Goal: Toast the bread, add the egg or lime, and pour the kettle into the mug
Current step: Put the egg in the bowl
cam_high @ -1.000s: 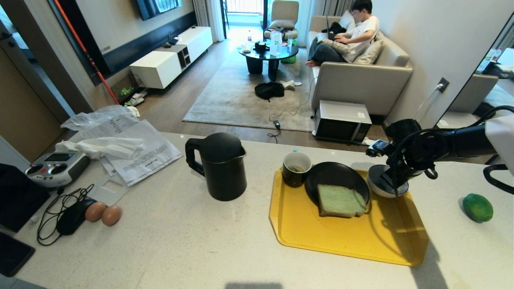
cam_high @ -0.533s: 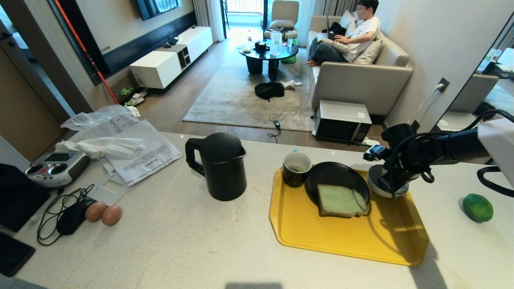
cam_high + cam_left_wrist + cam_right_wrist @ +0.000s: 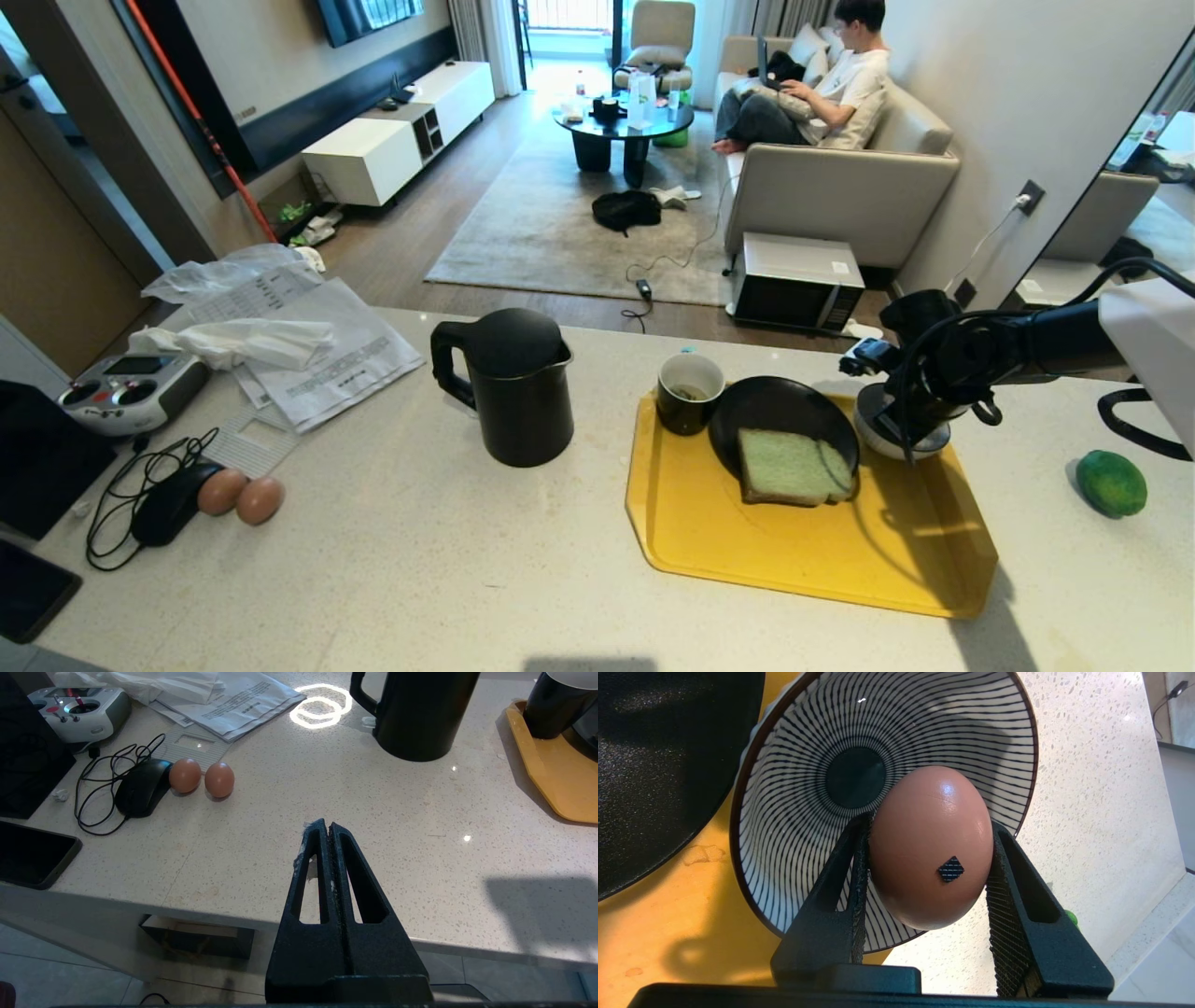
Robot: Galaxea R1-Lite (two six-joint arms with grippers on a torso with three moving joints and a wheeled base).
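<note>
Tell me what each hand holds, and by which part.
The right hand clamps the egg across its sides, above the striped bowl. The left hand is shut, holding nothing.

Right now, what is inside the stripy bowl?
Nothing shows inside the stripy bowl. The right gripper holds the egg above it, hiding part of its inside.

Pinkish-tan egg (image 3: 930,847), dark-striped white bowl (image 3: 924,728), yellow tray (image 3: 812,551).
</note>
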